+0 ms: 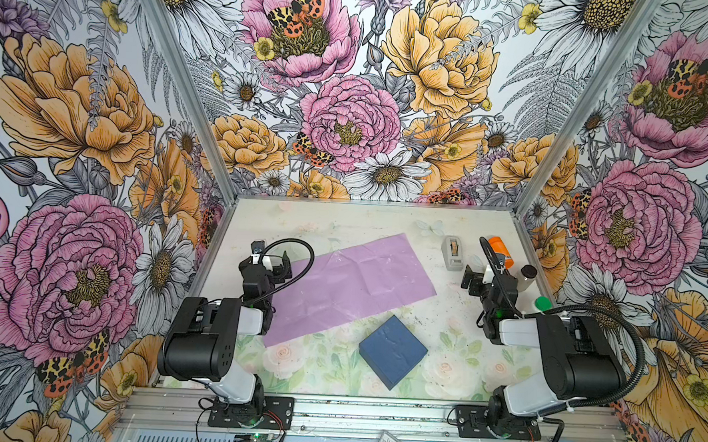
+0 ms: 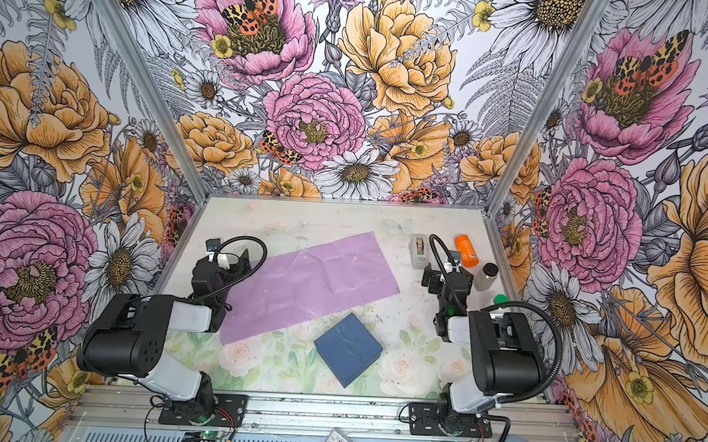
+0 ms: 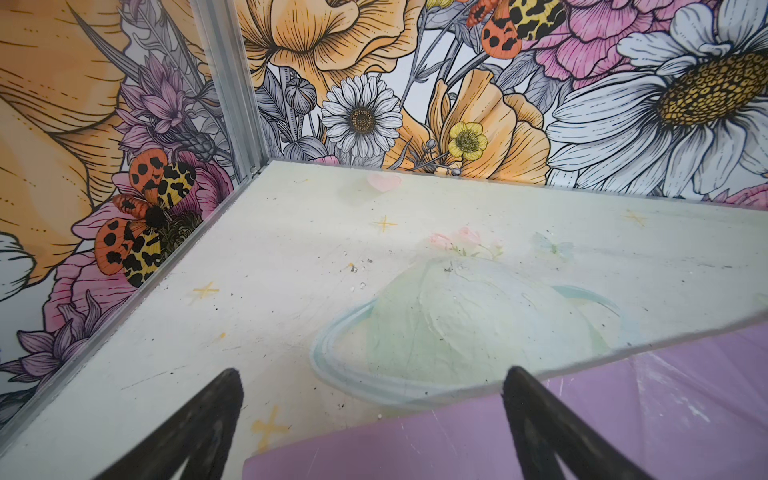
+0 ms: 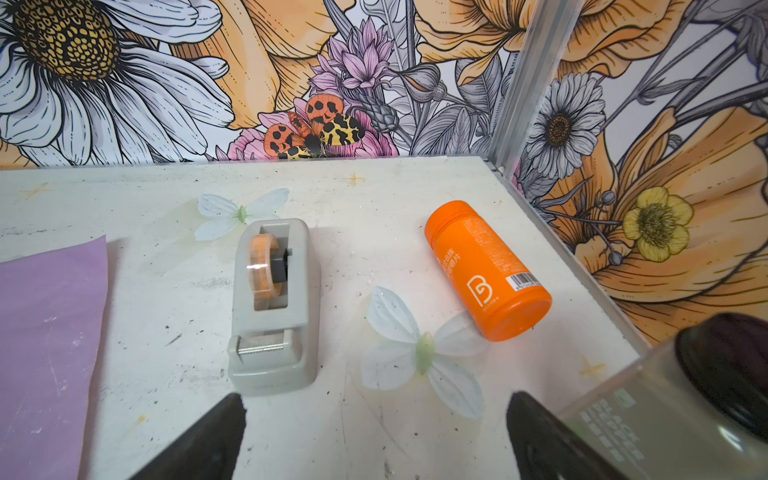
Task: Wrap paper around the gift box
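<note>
The gift box (image 1: 392, 354) (image 2: 347, 348), a navy-blue square turned corner-on, sits on the table near the front middle, apart from the paper. The paper (image 1: 349, 282) (image 2: 307, 284) lies flat with its lilac face up and creased, slanting from front left to back right. My left gripper (image 1: 279, 264) (image 2: 243, 262) hovers open over the paper's left edge. In the left wrist view its open jaws (image 3: 372, 374) frame a corner of the paper (image 3: 457, 436). My right gripper (image 1: 470, 280) (image 2: 430, 278) (image 4: 376, 398) stands open and empty over bare table, right of the paper (image 4: 45, 353).
A grey tape dispenser (image 1: 452, 252) (image 4: 272, 307), an orange bottle (image 1: 500, 250) (image 4: 488, 270) lying on its side, a clear jar with a black lid (image 1: 526, 277) (image 4: 685, 407) and a green cap (image 1: 542, 303) crowd the back right corner. Floral walls enclose three sides.
</note>
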You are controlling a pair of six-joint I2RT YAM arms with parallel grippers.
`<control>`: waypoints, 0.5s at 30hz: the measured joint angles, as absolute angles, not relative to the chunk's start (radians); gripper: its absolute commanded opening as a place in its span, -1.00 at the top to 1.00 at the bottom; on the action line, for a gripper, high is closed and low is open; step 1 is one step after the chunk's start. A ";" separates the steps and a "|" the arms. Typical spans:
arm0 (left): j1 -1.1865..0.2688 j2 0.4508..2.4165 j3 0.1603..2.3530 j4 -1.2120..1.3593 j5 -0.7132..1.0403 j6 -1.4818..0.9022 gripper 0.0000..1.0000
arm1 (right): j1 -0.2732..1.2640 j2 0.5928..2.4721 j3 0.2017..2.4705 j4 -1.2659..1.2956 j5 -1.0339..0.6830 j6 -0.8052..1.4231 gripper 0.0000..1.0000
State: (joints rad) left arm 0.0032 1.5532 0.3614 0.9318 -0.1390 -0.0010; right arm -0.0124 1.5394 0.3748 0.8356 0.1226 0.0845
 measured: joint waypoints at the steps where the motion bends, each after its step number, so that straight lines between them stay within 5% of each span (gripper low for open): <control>1: 0.003 1.553 0.361 0.932 -0.139 -0.001 -0.98 | -0.012 1.539 0.375 0.836 0.123 0.084 -0.99; 8: -0.048 1.419 0.433 0.700 -0.209 0.007 -0.97 | -0.014 1.350 0.382 0.670 0.115 0.088 -0.99; 15: -0.141 1.299 0.857 0.109 -0.335 -0.079 -0.97 | 0.004 1.042 0.624 0.250 0.070 0.183 -0.99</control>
